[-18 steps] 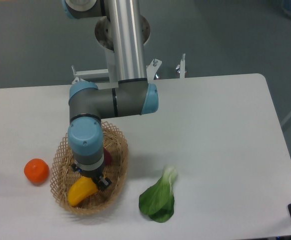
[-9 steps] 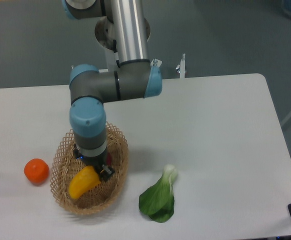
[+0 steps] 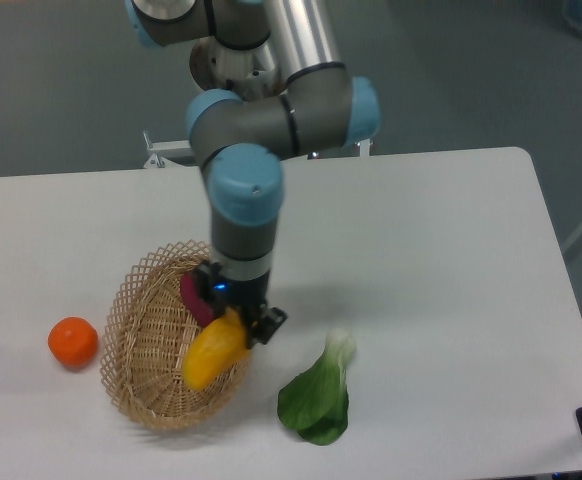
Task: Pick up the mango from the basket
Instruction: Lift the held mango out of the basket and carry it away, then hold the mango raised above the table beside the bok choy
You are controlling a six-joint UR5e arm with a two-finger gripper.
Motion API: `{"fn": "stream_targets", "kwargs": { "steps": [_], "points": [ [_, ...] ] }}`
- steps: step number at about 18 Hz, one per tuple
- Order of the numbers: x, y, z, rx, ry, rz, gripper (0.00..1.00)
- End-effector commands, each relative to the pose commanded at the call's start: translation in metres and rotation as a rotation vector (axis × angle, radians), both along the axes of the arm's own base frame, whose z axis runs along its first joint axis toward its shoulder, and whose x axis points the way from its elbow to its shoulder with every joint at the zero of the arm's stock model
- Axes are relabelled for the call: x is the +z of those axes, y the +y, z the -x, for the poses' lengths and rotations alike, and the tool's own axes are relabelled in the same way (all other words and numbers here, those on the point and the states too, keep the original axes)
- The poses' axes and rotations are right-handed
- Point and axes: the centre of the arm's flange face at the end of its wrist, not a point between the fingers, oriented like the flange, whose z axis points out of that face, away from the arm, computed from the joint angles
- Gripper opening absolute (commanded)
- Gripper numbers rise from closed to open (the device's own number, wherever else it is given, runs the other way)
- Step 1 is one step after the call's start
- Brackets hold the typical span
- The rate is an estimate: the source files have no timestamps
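Note:
The yellow-orange mango [image 3: 213, 350] hangs tilted over the right side of the tan wicker basket [image 3: 146, 350], lifted clear of its floor. My gripper [image 3: 239, 322] points straight down and is shut on the mango's upper end; its fingers are mostly hidden behind the wrist. A dark purple sweet potato [image 3: 195, 296] lies inside the basket just left of the gripper, partly covered by the arm.
A round orange [image 3: 73, 341] sits on the white table left of the basket. A green bok choy [image 3: 316, 398] lies right of the basket near the front edge. The arm's elbow [image 3: 281, 110] rises over the table's back.
The arm swung to the right and rose, carrying the mango from the basket's left-centre up over its right rim. The sweet potato has come further into view.

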Motion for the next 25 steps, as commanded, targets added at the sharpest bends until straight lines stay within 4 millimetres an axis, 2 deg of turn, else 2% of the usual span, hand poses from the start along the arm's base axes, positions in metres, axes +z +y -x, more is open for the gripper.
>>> {"fn": "stream_targets", "kwargs": {
  "steps": [5, 11, 15, 17, 25],
  "points": [
    [0.026, -0.021, 0.058, 0.060, 0.004, 0.040, 0.37],
    [0.020, -0.057, 0.119, 0.038, 0.015, 0.125, 0.36],
    [0.016, -0.065, 0.158, 0.075, 0.025, 0.126, 0.36],
    [0.015, -0.063, 0.167, 0.079, 0.029, 0.130, 0.36],
    [0.002, -0.093, 0.194, 0.013, 0.050, 0.190, 0.37]
  ]
}}
